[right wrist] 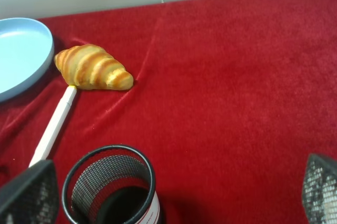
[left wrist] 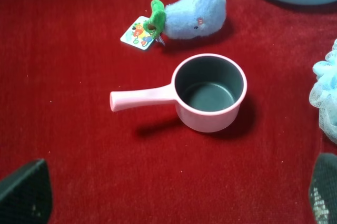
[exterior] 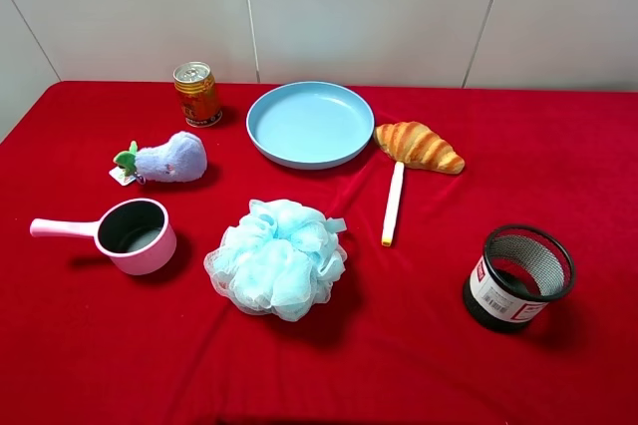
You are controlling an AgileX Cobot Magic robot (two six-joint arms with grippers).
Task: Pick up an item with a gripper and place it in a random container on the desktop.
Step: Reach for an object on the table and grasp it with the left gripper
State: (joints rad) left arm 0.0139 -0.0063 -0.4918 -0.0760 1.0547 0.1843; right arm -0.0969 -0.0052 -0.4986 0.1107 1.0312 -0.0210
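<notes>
The pale lavender plush eggplant with green top and white tag lies on the red desktop at the left, apart from the light-blue plate at the back middle. The eggplant also shows in the left wrist view, beyond the pink saucepan. My left gripper is open and empty, its fingertips wide apart short of the saucepan. My right gripper is open and empty, with the black mesh cup on the table below it. Neither arm shows in the exterior high view.
A pink saucepan stands front left, a light-blue bath pouf in the middle, a black mesh cup front right. A croissant and a white pen lie right of the plate. A can stands at the back.
</notes>
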